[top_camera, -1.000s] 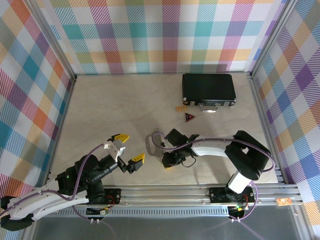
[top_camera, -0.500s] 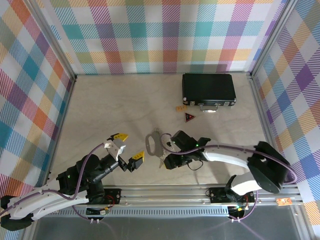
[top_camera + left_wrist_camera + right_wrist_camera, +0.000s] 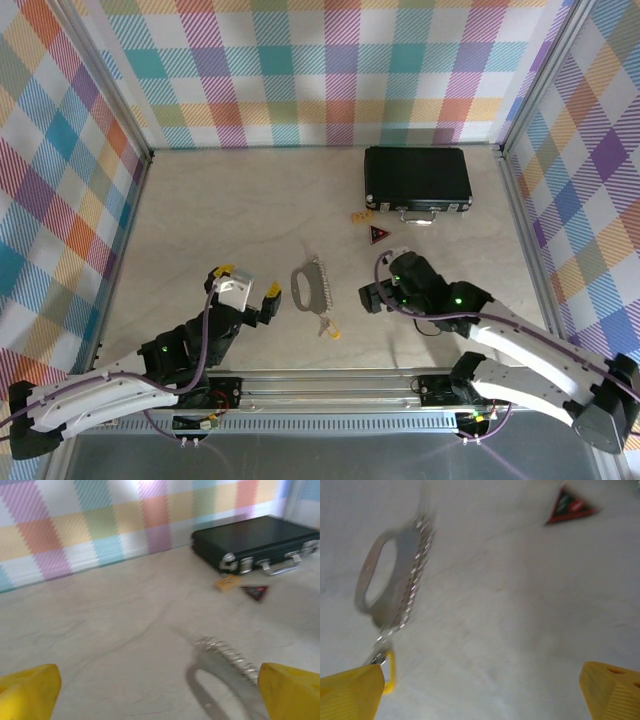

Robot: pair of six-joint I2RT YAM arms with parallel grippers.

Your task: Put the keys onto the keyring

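Keyring (image 3: pixel 310 285) lies flat mid-frame on my bench (image 3: pixel 220 210), yellow-headed key (image 3: pixel 326 327) just below its lower end; I see left jaws and right jaws spread wide, empty.

Pale worktop (image 3: pixel 230 210) is carrying five items.
A black case (image 3: pixel 417 178) is lying far right, tan tag (image 3: pixel 361 216) and red tag (image 3: pixel 379 236) near it; keyring (image 3: pixel 309 285) is lying centrally, key (image 3: pixel 327 327) at its near end.

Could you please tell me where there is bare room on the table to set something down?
The far left of the table, between the left wall and the black case, is bare. It is crowded around the keyring and key.
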